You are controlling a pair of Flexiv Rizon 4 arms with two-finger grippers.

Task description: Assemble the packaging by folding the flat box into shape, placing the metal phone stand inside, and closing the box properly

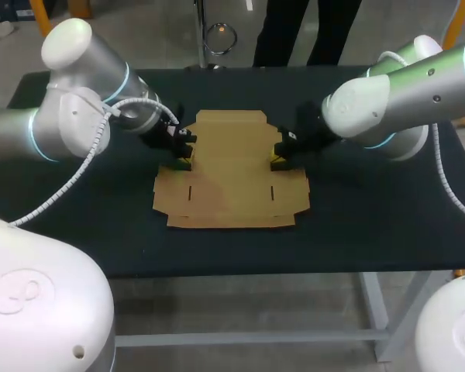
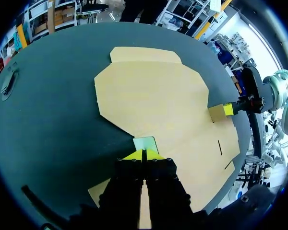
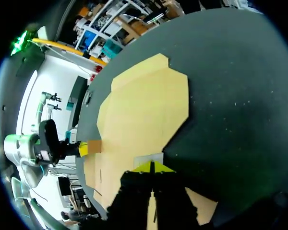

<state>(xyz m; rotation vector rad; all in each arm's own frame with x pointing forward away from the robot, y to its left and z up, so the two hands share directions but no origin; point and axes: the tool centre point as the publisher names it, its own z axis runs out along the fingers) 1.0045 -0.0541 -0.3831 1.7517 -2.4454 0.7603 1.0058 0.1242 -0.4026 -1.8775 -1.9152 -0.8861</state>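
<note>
The flat brown cardboard box (image 1: pixel 229 174) lies unfolded in the middle of the black table. My left gripper (image 1: pixel 184 160) sits at its left edge, and in the left wrist view the left gripper (image 2: pixel 144 154) is shut on a small side flap (image 2: pixel 145 143) sticking out past its tips. My right gripper (image 1: pixel 279 160) sits at the opposite edge. In the right wrist view the right gripper (image 3: pixel 151 166) is shut on the matching flap (image 3: pixel 149 158). Each wrist view shows the other gripper (image 2: pixel 228 109) (image 3: pixel 81 148) across the box (image 2: pixel 153 96) (image 3: pixel 139 115).
Bare black table (image 1: pixel 372 209) surrounds the box on all sides. A small dark object (image 2: pixel 8 81) lies near the table's far left edge, well away from the box.
</note>
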